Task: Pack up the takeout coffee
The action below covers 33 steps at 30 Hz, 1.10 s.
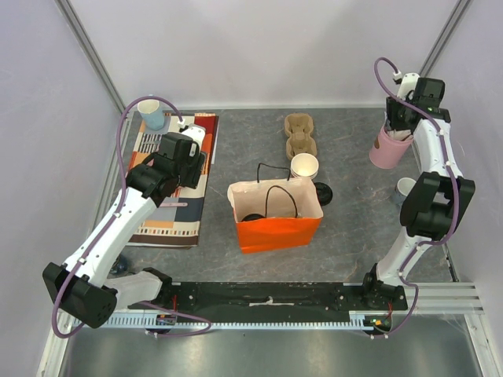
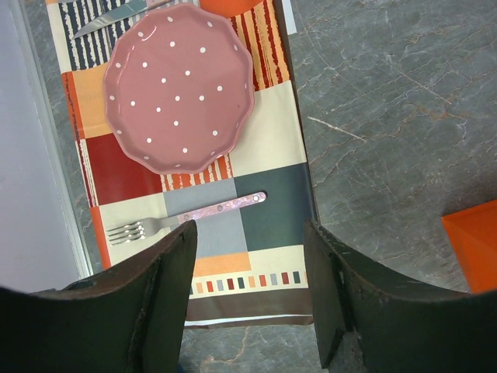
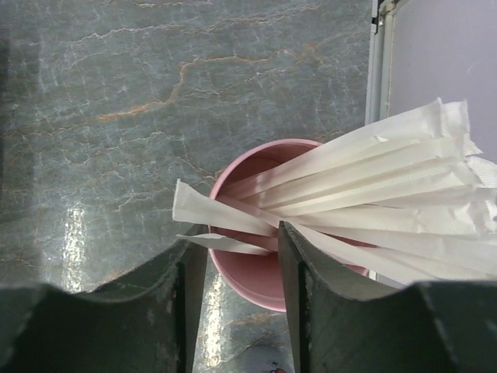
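The orange paper bag (image 1: 277,222) stands open mid-table. A round black lid (image 1: 253,217) shows low inside it, the takeout coffee as far as I can tell; the cup under it is hidden. My left gripper (image 1: 187,161) hangs open over the patterned placemat (image 2: 264,225), nothing between its fingers (image 2: 248,295). My right gripper (image 1: 398,124) is above the pink cup (image 3: 264,272) of paper-wrapped straws (image 3: 373,171). Its jaws (image 3: 241,295) stand open, with the ends of two straws reaching into the gap.
A lidless paper cup (image 1: 304,166) and a black lid (image 1: 323,193) stand just behind the bag. A pulp cup carrier (image 1: 299,134) lies farther back. A pink dotted plate (image 2: 178,85) and a fork (image 2: 186,216) lie on the placemat. A blue mug (image 1: 151,115) is back left, a white cup (image 1: 405,188) at right.
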{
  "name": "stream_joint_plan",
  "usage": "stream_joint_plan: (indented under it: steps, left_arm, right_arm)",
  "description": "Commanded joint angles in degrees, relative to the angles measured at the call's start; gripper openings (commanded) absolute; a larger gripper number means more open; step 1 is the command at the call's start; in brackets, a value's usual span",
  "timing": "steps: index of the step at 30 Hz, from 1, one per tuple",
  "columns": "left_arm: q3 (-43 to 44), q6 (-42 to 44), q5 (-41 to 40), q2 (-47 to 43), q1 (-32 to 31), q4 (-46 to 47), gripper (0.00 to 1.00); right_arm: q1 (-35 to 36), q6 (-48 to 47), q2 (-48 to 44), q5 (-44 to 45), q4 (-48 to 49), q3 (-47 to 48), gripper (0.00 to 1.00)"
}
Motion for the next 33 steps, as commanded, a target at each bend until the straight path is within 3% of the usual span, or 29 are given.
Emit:
stream_joint_plan:
  steps: [1, 21, 29, 33]
  left_arm:
    - [0.73, 1.91, 0.22, -0.29, 0.25, 2.04, 0.63]
    - [-0.68, 1.92, 0.31, -1.43, 0.25, 2.12, 0.63]
    - [-1.38, 2.53, -0.13, -2.31, 0.25, 1.95, 0.63]
    - [-1.38, 2.44, -0.13, -2.22, 0.25, 1.86, 0.63]
  right_arm:
    - [-1.95, -0.14, -2.06, 2.16, 0.81, 1.11, 0.5]
    - [-1.43, 4.6, 3.12, -0.48, 2.83, 5.15, 0.47]
    - [-1.08, 5.13, 5.5, 2.34, 3.1, 7.17, 0.39]
    - [-1.08, 5.31, 6.38, 2.16, 3.18, 8.31, 0.26]
